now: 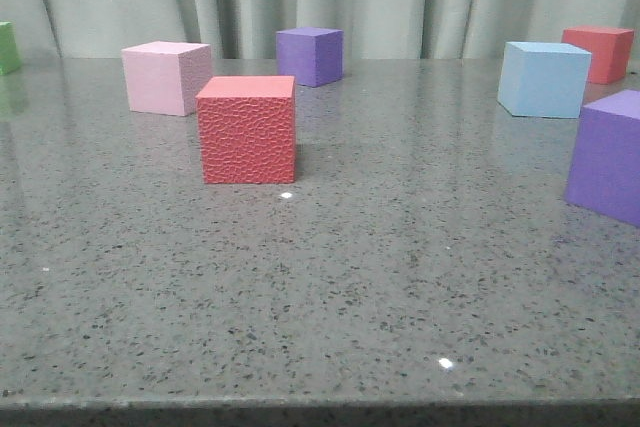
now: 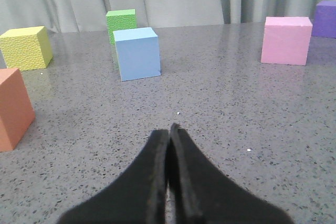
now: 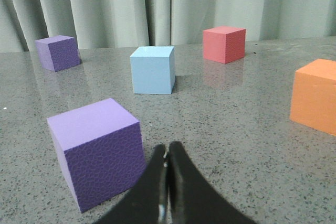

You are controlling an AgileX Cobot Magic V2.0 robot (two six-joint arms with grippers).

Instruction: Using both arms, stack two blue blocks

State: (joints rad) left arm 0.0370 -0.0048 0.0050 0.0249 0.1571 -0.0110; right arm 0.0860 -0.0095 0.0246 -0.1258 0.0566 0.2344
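Both grippers' jaws are closed, gripping nothing: left gripper [image 2: 169, 129], right gripper [image 3: 168, 148]. 1 blue block [image 2: 137, 53] sits far ahead of the left; another block [image 3: 153, 69] ahead of the right.

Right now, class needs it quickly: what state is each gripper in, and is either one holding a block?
Left gripper: closed, holding nothing.
Right gripper: closed, holding nothing.

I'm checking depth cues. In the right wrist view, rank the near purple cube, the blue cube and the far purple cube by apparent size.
1. Near purple cube
2. Blue cube
3. Far purple cube

Nearness to the camera drives this; true sizes may match.
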